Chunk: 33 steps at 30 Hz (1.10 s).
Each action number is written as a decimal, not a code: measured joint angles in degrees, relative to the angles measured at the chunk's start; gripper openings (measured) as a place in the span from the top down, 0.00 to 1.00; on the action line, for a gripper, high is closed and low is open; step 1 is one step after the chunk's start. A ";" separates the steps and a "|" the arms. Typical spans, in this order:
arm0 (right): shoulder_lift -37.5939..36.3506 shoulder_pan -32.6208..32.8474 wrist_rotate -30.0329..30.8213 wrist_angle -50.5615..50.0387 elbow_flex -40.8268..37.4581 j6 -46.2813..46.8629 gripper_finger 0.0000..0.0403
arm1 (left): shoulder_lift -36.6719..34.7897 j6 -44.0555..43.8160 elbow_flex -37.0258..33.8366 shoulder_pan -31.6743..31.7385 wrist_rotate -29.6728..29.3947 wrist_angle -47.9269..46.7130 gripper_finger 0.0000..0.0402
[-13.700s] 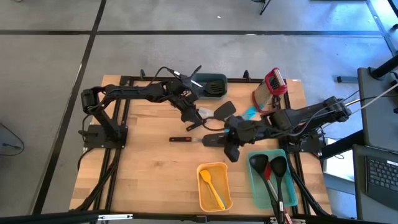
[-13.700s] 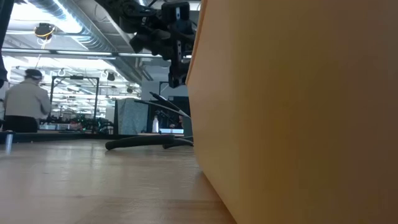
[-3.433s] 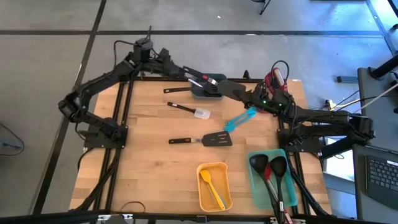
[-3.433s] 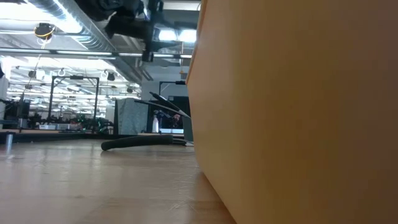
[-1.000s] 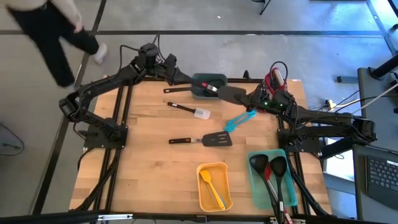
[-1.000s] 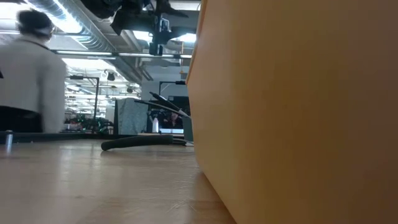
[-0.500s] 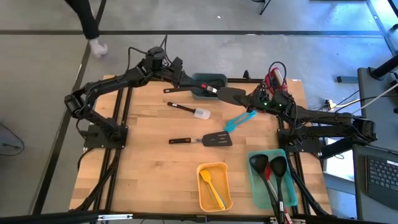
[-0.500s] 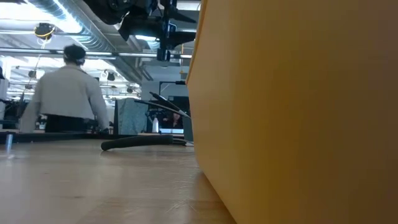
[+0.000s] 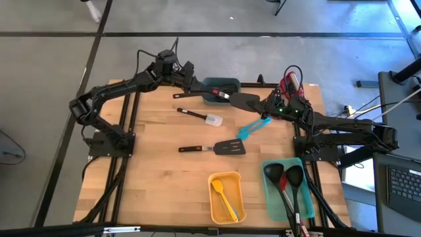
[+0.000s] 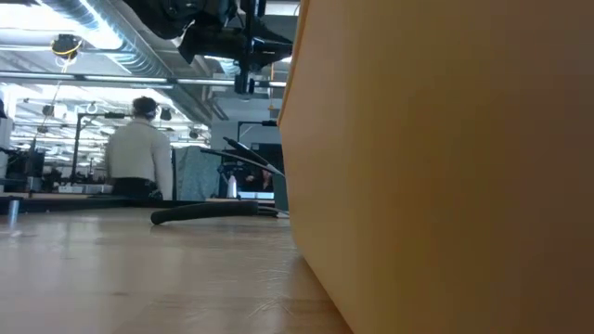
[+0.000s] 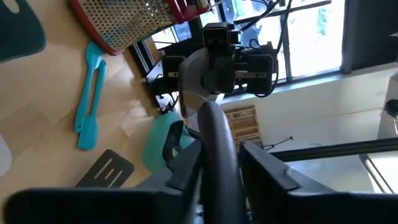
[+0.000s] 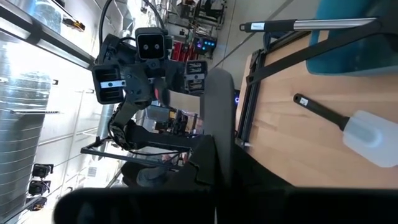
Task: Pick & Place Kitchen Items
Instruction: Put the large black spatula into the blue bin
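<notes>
A black red-trimmed utensil (image 9: 230, 96) hangs level in the air over the table's far side, spanning the gap between my two arms. My right gripper (image 9: 262, 104) is shut on its head end. My left gripper (image 9: 199, 87) is at the handle end, its fingers closed in on the handle. On the table lie a white spatula (image 9: 210, 119), a teal spatula (image 9: 253, 126) and a black slotted turner (image 9: 223, 148), each flat on the wood. My left gripper has the utensil's dark handle (image 11: 214, 134) between its two fingers (image 11: 186, 165), near the free end. The fingers come level from the table's left and lie along the handle. The utensil is clear of the table. My right gripper pinches the utensil's broad head end (image 12: 217, 106), coming level from the table's right. The head runs straight out from the fingers (image 12: 202, 158) toward the other arm. The exact place of contact is hidden by the gripper itself.
A dark teal bin (image 9: 222, 87) stands at the far edge under the utensil, with a red perforated holder (image 9: 290, 85) at far right. Near the front stand a yellow bin (image 9: 227, 196) with a yellow spatula and a teal bin (image 9: 287, 191) with black ladles. A person (image 10: 139, 158) stands behind.
My left gripper has gone toward the table's far side and up. The utensil and my right gripper have moved toward the table's far side. A person has walked past beyond the table's far edge.
</notes>
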 joint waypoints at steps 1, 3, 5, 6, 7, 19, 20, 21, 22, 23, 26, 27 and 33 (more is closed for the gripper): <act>0.00 0.00 0.00 -0.04 0.00 0.00 1.00 | 0.17 -0.23 0.00 0.00 0.39 0.01 0.80; 0.00 0.00 0.02 -0.08 0.00 -0.02 1.00 | 0.49 -0.28 0.00 0.00 0.74 0.01 0.85; 0.00 -0.02 0.02 -0.41 0.00 -0.07 1.00 | 0.66 0.04 0.00 -0.10 0.71 0.00 0.85; 0.00 -0.02 0.02 -0.40 0.00 -0.38 1.00 | 0.66 0.13 0.00 -0.11 0.74 0.00 0.85; -0.02 -0.02 0.05 -0.33 0.00 -0.80 1.00 | 0.66 0.16 0.00 -0.11 0.76 0.02 0.85; 0.00 -0.11 2.16 6.26 0.00 -0.40 0.63 | 0.70 0.37 0.00 -0.23 1.32 0.60 0.85; 0.00 -0.11 2.16 7.03 0.00 -0.12 0.58 | 0.70 0.35 0.00 -0.14 1.41 0.61 0.85; -0.09 -0.10 2.15 7.74 0.00 -0.01 0.54 | 0.70 0.36 0.00 0.23 1.58 0.62 0.85; -0.31 -0.11 2.16 8.46 0.00 -0.02 0.49 | 0.62 0.35 0.00 0.70 1.83 0.56 0.85; -0.47 -0.11 2.16 9.18 0.00 -0.06 0.45 | 0.50 0.32 0.00 1.34 2.28 0.23 0.85; -0.76 -0.13 1.90 10.40 0.00 -1.44 0.36 | 0.27 0.07 0.00 3.69 3.29 -0.92 0.85; -0.95 -0.13 1.90 10.75 0.00 -1.84 0.33 | 0.27 -0.09 0.00 4.48 3.64 -1.25 0.85; -1.29 -0.13 1.27 10.84 0.00 -2.45 0.27 | -0.08 1.12 0.00 8.30 3.62 -3.95 0.85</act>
